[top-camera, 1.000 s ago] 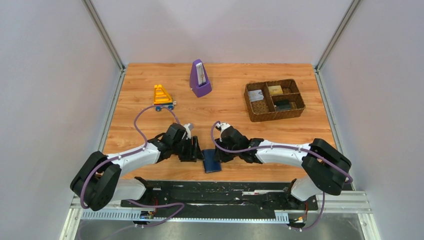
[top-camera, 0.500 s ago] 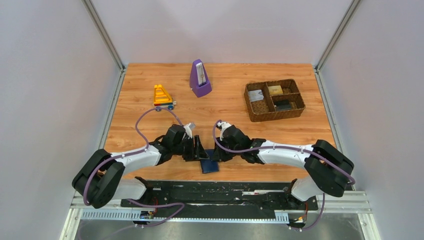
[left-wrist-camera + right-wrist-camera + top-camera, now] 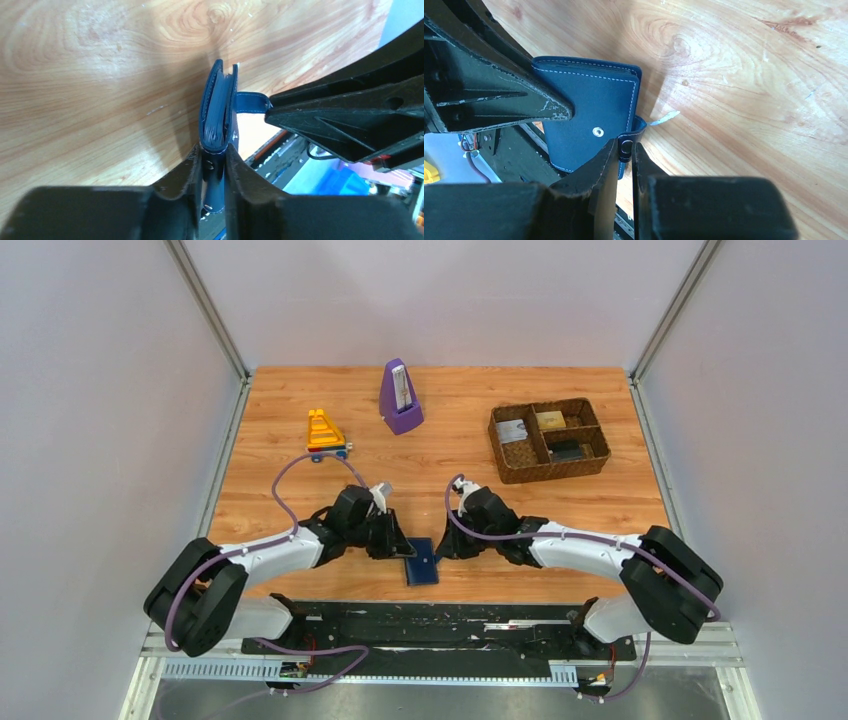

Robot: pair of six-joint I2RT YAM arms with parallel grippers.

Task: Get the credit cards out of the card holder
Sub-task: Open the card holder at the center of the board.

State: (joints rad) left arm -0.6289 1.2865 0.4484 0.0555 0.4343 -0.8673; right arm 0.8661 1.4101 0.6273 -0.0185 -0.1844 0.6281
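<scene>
The card holder, dark blue and folded shut, sits at the table's near edge between both arms. In the left wrist view it stands edge-on, and my left gripper is shut on its near edge. In the right wrist view its cover shows a metal snap, and my right gripper is shut on the holder's snap strap, which is pulled off the cover. From above, the left gripper and right gripper flank the holder. The credit cards are hidden inside it.
A brown woven basket at the back right holds a whitish card, a gold-tan card and a dark flat item. A purple metronome and an orange toy stand further back. The black base rail runs just in front of the holder.
My left gripper has closed on the holder's edge. The right arm has shifted to the right with the strap, away from the cover.
</scene>
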